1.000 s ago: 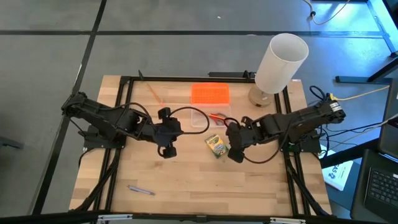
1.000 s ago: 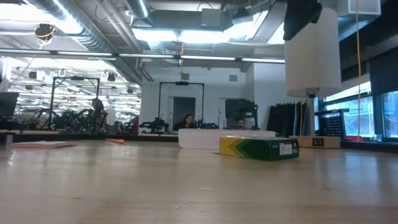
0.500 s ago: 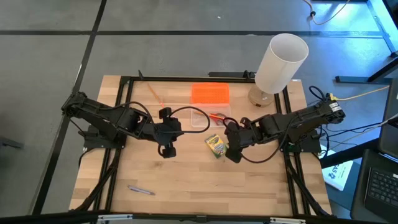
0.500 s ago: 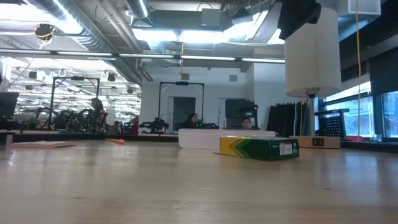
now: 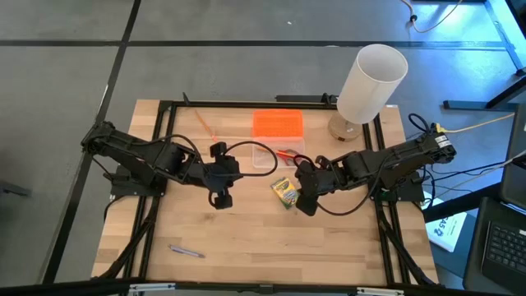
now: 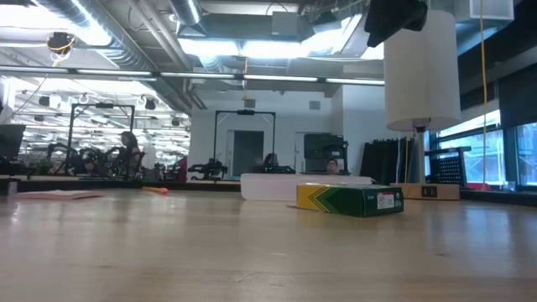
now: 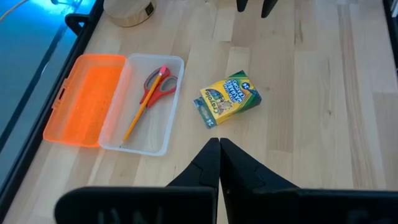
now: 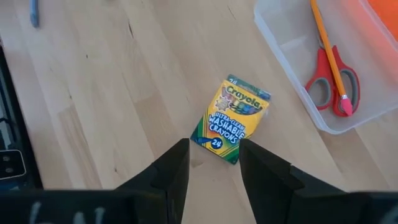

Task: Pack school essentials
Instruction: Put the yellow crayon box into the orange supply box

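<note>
Low view: wood tabletop [image 6: 168, 252], lab room behind; right end effector [image 8: 212, 163] part-open, empty; left [image 7: 219, 163] closed, empty.

Robotics lab; test rigs [image 6: 92, 155], exposed ducts [image 6: 126, 38]

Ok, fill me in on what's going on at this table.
Two robot arms are packing school supplies into a clear box with its orange lid open. Red-handled scissors and an orange pencil are already inside. The right pincer, open, hovers high above the crayon box lying on the table, not gripping it. The left pincer waits shut nearby, empty. A purple pen and another orange pencil lie loose.
</note>
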You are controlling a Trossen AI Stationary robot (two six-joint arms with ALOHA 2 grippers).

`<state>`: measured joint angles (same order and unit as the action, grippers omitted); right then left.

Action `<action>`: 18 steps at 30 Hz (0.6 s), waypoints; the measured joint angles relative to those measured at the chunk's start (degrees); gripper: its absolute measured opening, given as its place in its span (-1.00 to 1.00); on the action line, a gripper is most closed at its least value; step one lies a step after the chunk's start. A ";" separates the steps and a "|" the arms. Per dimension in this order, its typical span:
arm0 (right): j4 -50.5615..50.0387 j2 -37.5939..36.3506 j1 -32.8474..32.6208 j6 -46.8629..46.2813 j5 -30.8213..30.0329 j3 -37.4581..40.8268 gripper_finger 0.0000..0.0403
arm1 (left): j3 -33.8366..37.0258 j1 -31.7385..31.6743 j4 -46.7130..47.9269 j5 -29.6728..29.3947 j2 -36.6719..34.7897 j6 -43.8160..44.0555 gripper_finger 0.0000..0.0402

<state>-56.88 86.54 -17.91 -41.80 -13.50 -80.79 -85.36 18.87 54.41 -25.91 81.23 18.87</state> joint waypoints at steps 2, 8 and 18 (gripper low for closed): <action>0.17 0.00 0.00 -0.23 0.00 0.00 -0.30 | 0.00 0.00 0.00 0.00 -0.02 0.00 -1.00; 0.14 0.00 0.00 -1.77 0.00 0.14 -0.30 | 0.00 0.00 0.00 0.00 -0.02 0.00 -1.00; 3.57 -0.04 -0.01 -2.91 1.62 2.78 0.32 | 0.00 0.00 -0.01 0.00 -0.02 0.00 -1.00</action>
<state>-53.31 86.50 -17.93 -44.71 -11.88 -78.02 -85.36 18.87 54.40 -25.91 81.21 18.87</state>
